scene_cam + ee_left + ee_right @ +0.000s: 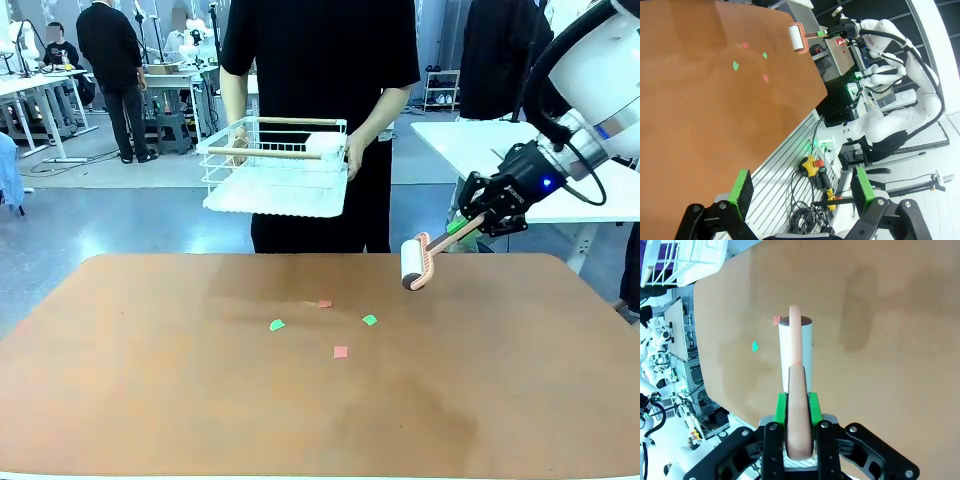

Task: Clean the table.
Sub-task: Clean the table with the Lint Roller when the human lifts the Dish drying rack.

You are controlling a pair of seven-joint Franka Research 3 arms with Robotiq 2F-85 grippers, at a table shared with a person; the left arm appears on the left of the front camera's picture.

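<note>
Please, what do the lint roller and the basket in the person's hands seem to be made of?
The lint roller: the handle looks like smooth matte pink plastic, moulded in one piece; the white roll is probably paper. The basket: thin white coated wire, seen as an open grid, with two pale bars that look like wood.

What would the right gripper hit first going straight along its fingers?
Probably the table: the right gripper is shut on a lint roller angled down, so its head lands on bare top, seemingly short of the paper scraps.
</note>
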